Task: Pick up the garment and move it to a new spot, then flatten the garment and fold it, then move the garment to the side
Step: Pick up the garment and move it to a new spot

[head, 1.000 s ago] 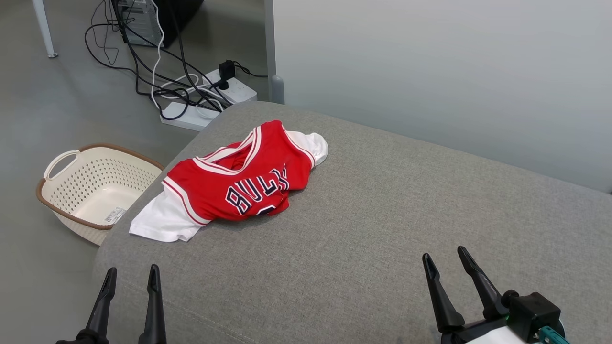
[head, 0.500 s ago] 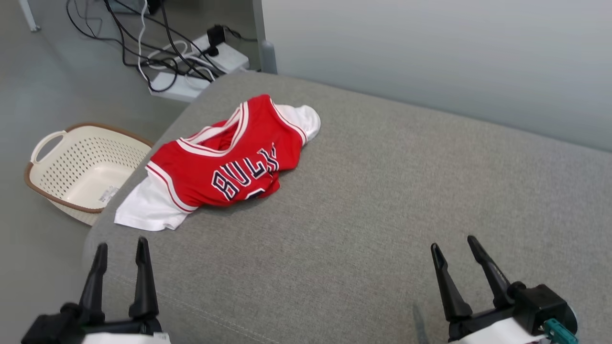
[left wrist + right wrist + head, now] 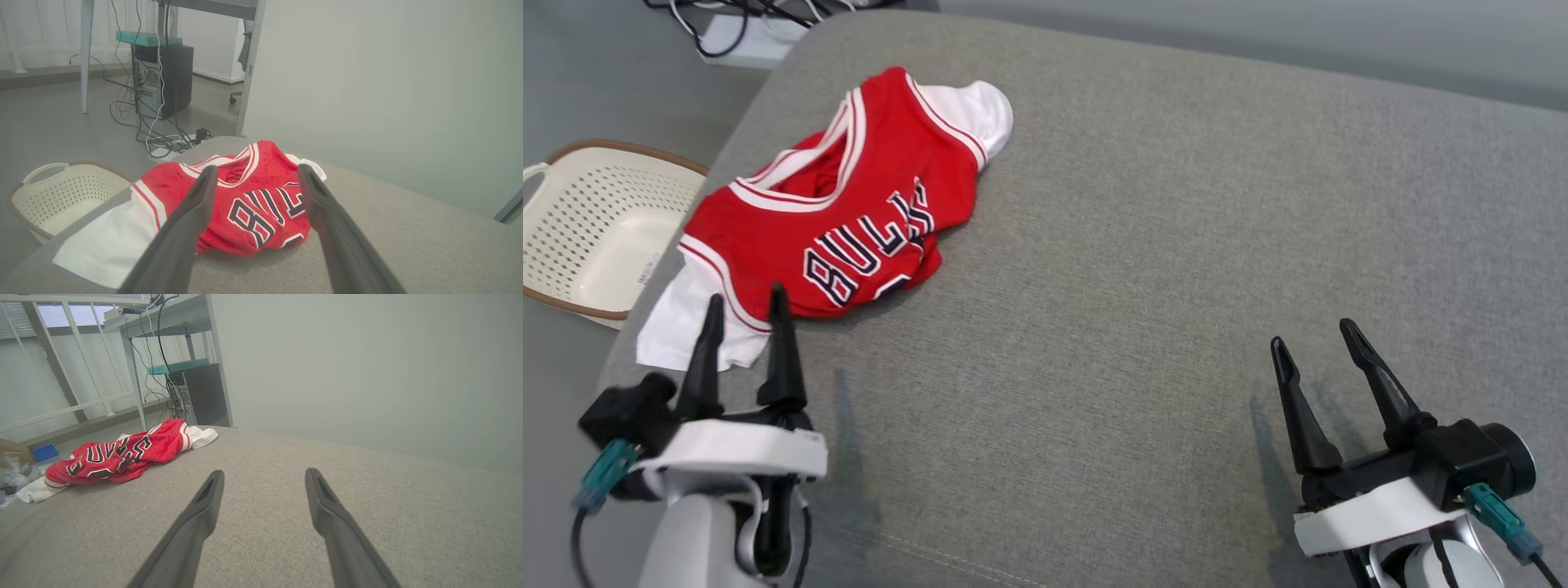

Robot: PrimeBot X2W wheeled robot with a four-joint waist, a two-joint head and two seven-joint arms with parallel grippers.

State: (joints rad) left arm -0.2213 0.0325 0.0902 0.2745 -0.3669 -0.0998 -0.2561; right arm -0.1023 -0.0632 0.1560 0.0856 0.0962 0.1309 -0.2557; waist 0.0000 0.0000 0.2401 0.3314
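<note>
Left fingers (image 3: 782,351), spread apart, are hanging at the white sleeve of the red jersey (image 3: 849,204) lying crumpled on the grey cushion (image 3: 1176,245), closer than a second ago. The right fingers (image 3: 1294,400), also apart, are hovering well clear. A cream basket (image 3: 621,152), with a label (image 3: 647,269) inside, is sitting on the floor (image 3: 605,82) beside the cushion, with cables (image 3: 727,8) trailing beyond.

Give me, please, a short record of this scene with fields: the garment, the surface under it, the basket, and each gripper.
garment: red jersey with white sleeves, crumpled, not folded
surface: grey cushion; the jersey lies near its far left corner in the head view
basket: cream with a brown rim, on the floor left of the cushion
left gripper: jaws open, holding nothing, pointed at the near edge of the jersey
right gripper: jaws open, holding nothing, over bare cushion, apart from the jersey
task stage: pick-up not yet done
</note>
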